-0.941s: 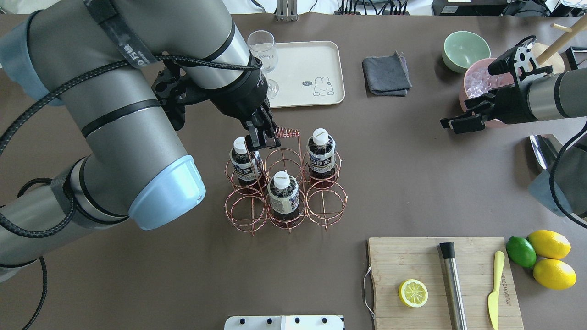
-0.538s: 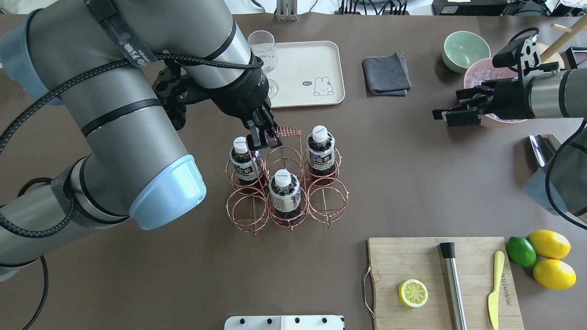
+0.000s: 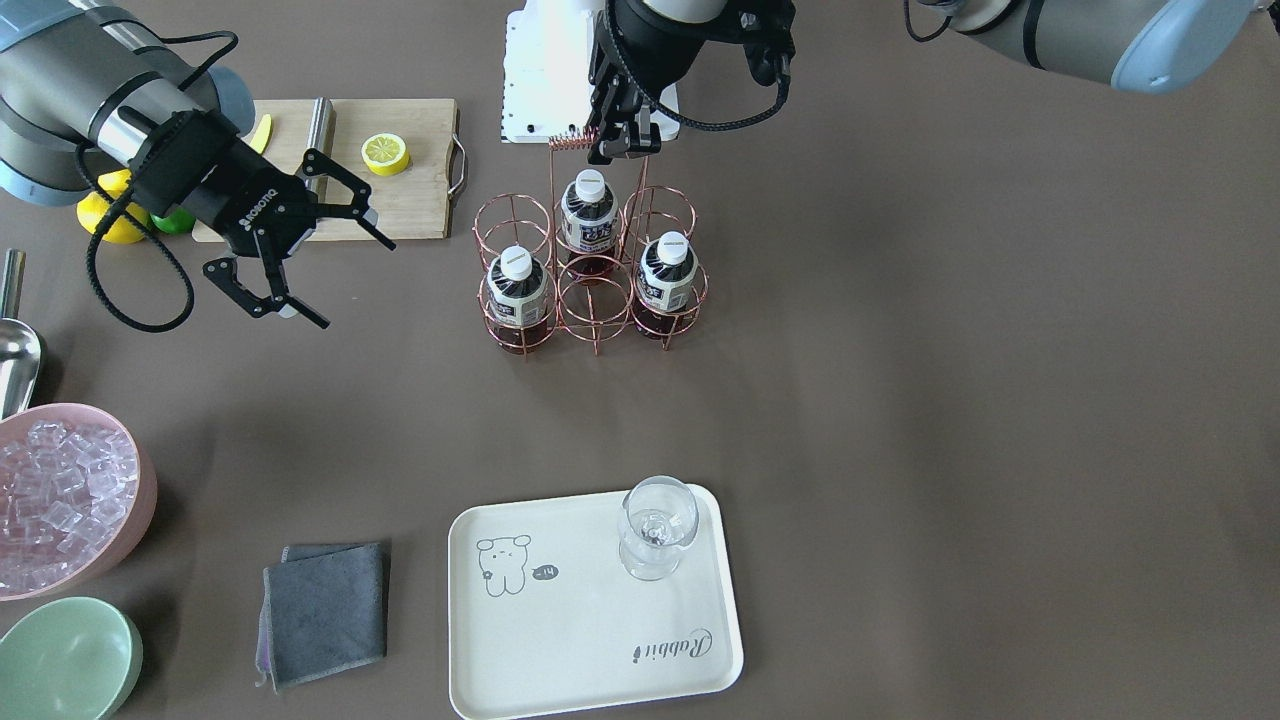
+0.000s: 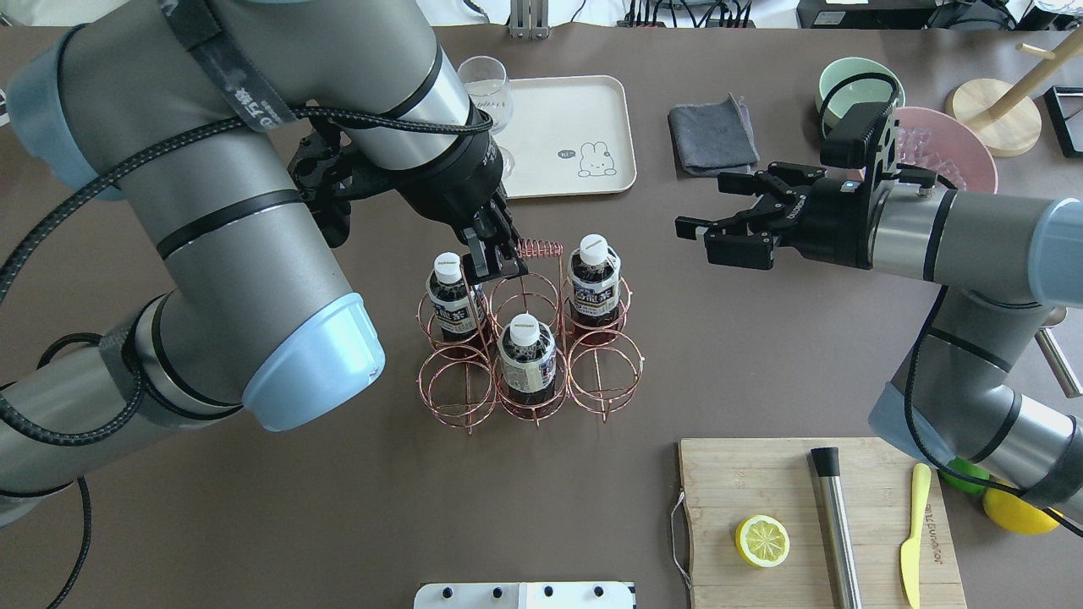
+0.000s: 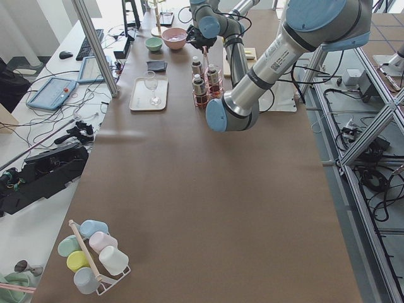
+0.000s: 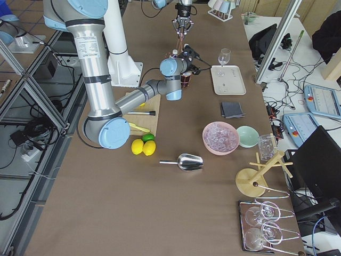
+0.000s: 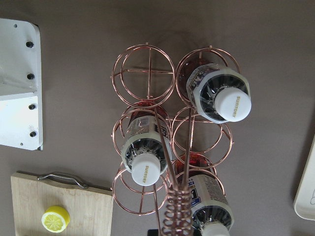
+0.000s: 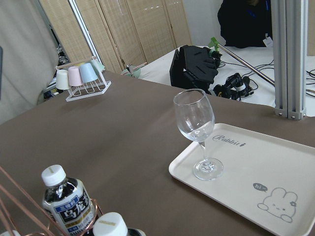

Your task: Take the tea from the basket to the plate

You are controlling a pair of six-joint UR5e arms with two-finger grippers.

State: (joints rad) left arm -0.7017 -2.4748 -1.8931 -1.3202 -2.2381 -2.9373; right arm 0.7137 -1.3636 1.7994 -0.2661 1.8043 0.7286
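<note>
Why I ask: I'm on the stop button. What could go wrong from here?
The open right hand faces the basket; reaching for a tea, it could bump the left hand, shut on the handle, or drag the basket up with the bottle.
A glass stands on the plate; a tea set down near it might tip it.
The teas stand close together, so a grasp might knock a neighbour.

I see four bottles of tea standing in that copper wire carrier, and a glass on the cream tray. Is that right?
Not quite. The basket holds three tea bottles, not four; its other three rings are empty, as the overhead view shows. The glass does stand on the cream tray.
</note>
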